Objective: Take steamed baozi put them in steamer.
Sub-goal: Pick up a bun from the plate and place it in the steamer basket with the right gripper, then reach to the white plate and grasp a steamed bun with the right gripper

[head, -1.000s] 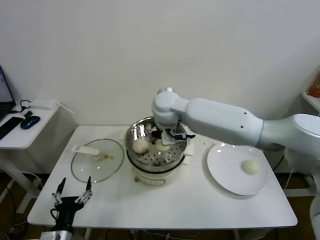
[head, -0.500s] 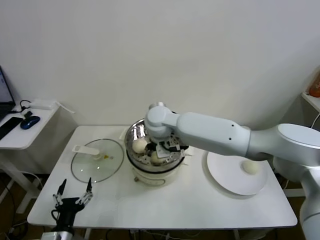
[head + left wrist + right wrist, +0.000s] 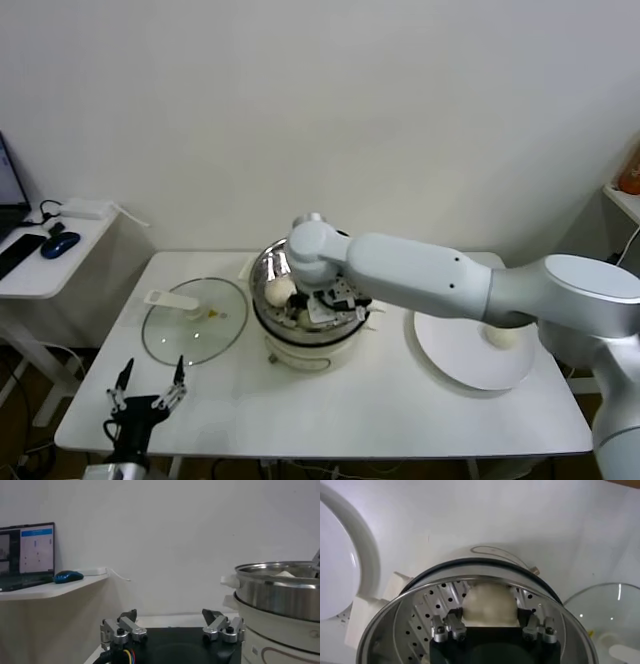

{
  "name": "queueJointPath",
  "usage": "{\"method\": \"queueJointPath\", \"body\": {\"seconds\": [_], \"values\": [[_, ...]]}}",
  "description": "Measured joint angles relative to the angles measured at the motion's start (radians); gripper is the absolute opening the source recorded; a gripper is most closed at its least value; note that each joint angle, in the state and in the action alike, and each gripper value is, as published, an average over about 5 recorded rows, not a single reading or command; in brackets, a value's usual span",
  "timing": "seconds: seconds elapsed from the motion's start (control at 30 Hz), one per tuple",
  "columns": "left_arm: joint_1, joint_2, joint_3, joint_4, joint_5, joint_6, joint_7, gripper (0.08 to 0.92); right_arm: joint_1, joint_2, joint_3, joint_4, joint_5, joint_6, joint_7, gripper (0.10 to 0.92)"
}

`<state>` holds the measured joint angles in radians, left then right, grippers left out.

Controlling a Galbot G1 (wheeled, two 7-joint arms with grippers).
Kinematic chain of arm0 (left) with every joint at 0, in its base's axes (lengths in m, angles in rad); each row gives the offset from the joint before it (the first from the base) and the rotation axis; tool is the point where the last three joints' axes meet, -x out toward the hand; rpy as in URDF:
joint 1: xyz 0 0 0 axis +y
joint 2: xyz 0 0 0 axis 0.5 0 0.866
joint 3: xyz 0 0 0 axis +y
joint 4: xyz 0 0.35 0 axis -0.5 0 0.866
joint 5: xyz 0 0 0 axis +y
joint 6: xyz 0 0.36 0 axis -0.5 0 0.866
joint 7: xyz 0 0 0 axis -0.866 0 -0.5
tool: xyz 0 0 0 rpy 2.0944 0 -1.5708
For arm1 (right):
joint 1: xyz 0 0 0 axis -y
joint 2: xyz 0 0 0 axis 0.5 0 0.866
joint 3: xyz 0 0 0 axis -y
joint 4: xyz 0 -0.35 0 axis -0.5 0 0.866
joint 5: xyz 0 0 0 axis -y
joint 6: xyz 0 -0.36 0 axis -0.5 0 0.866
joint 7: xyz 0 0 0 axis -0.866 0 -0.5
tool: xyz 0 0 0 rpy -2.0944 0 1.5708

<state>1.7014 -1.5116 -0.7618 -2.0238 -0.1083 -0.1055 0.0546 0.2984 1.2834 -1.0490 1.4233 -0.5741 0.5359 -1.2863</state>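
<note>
- Right gripper point(image 3: 491, 629) is reached down inside the steamer point(image 3: 420, 600), its arm stretched across from the robot's right side.
- One bun point(image 3: 489, 605) is seen between the two fingertips point(image 3: 451, 626) in the right wrist view; the fingers stand about a bun's width apart, right against its sides, and whether they press it or have just let go cannot be told.
- That bun rests low in the basket, on or just above the perforated floor.
- A second bun point(image 3: 281, 290) lies inside the steamer point(image 3: 268, 270) just beside the gripper point(image 3: 322, 306), toward the robot's left.
- Another bun point(image 3: 503, 335) is seen on the white plate point(image 3: 460, 355), well apart from the gripper on the robot's right, partly hidden behind the arm.
- A glass lid point(image 3: 195, 320) with a white handle lies flat on the table point(image 3: 330, 410), on the far side of the steamer from the plate.
- Left gripper point(image 3: 146, 398) is parked well above table height at the near edge of the table, well apart from the steamer, its fingers spread and holding nothing; the wrist view point(image 3: 172, 630) shows the same.
</note>
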Motion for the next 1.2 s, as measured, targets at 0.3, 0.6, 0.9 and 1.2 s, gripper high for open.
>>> {"method": "queueJointPath", "body": {"seconds": [0.3,0.6,0.9,1.2], "values": [[-0.001,-0.001,0.001,0.004,0.0,-0.001,0.0,0.823,-0.002,-0.001,0.005,-0.004,-0.001,0.01,0.007,0.818],[-0.001,-0.002,0.002,0.005,0.0,-0.002,-0.001,0.823,0.024,-0.012,0.021,-0.002,0.026,0.016,0.003,0.823],[0.003,0.001,0.001,-0.001,-0.003,-0.001,-0.001,0.823,0.124,-0.072,0.001,0.02,0.174,-0.019,-0.013,0.823],[0.003,0.01,0.01,-0.013,-0.005,0.003,0.0,0.823,0.306,-0.221,-0.138,-0.013,0.484,-0.198,-0.003,0.823]]}}
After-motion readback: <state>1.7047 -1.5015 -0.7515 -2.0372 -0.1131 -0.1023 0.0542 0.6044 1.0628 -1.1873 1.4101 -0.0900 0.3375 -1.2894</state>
